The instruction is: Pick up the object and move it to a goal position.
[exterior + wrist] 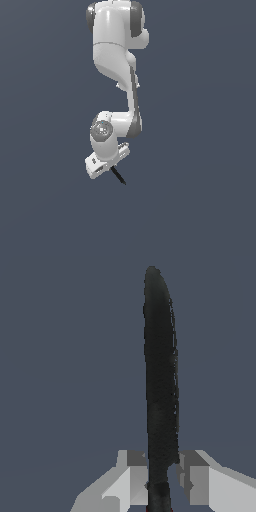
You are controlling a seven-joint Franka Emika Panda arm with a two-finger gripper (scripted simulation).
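Note:
The object (161,381) is a thin black pointed blade. In the wrist view it stands between my two grey fingers (132,478), which press on its lower end, and its tip points away from the camera. A trace of red shows at its very base. My gripper (162,481) is shut on it. In the exterior view the white arm hangs down over the dark floor and the object (118,176) juts out as a short black stick below the gripper (113,167), toward the exterior view's right. The fingers themselves are hidden by the hand there.
Only a plain dark grey-blue floor (200,200) surrounds the arm in both views. No goal marker, container or obstacle shows.

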